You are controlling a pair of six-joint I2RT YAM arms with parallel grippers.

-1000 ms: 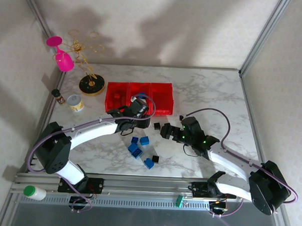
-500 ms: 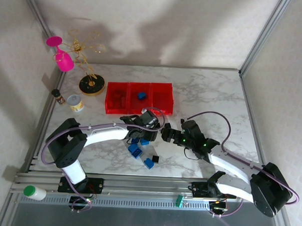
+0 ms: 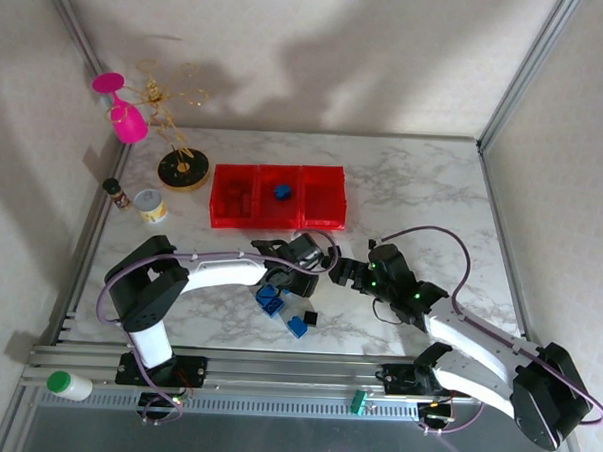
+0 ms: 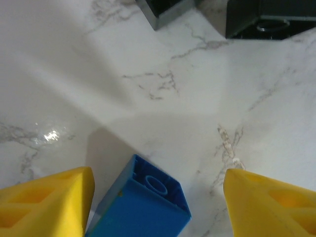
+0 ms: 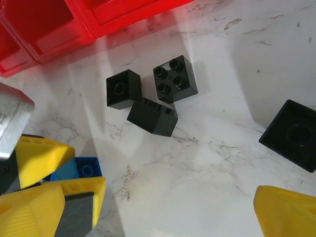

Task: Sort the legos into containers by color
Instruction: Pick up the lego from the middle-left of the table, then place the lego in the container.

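The three red containers (image 3: 322,215) stand in a row at the back, with one blue lego (image 3: 281,191) in the middle one. More blue legos (image 3: 268,297) and a black one (image 3: 310,315) lie in front. My left gripper (image 3: 301,274) is low over the table and open. A blue lego (image 4: 143,205) stands between the fingers of the left gripper (image 4: 158,183), clear of both. My right gripper (image 3: 345,273) is open too, facing the left one. The right gripper (image 5: 160,197) has bare marble between its fingers. Beyond it lie black legos (image 5: 152,117).
At the back left stand a pink glass (image 3: 121,113), a gold wire stand (image 3: 182,169), a small tin can (image 3: 152,207) and a dark bottle (image 3: 113,188). A green-capped white bottle (image 3: 69,384) lies on the front rail. The two grippers are close together.
My left gripper let a blue lego fall into the middle container, then came back toward me and down over a blue lego on the table. The right gripper shifted slightly right.
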